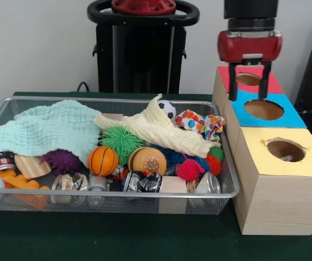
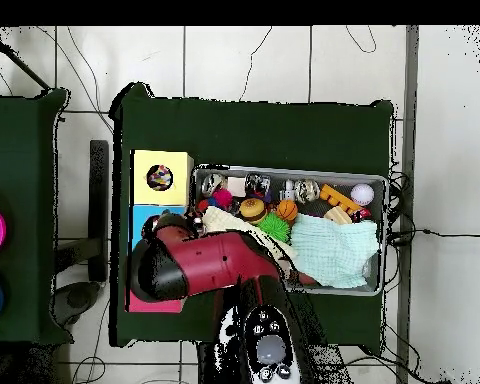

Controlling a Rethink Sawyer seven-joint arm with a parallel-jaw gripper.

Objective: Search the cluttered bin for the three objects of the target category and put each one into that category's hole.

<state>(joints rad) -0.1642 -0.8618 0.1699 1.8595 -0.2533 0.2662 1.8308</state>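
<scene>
My gripper (image 1: 248,97) hangs open over the row of wooden boxes, its fingers (image 1: 232,81) above the blue box's hole (image 1: 263,109). Nothing is between the fingers. The wire bin (image 1: 112,194) holds a mint cloth (image 1: 47,130), a cream cloth (image 1: 161,130), a patterned cloth (image 1: 202,124), a small basketball (image 1: 102,160), green (image 1: 121,138), purple (image 1: 62,161) and pink (image 1: 189,169) spiky balls, a soccer ball (image 1: 167,109), several cans (image 1: 142,182) and wood blocks (image 1: 31,166). In the overhead view the red arm (image 2: 209,265) covers the red box.
The yellow box (image 1: 278,179) stands nearest the front, right of the bin; something small lies inside its hole (image 1: 285,149), also visible from above in the yellow box's hole (image 2: 160,179). The bin's rim (image 2: 284,171) nearly touches the boxes. Green cloth (image 1: 145,239) covers the table.
</scene>
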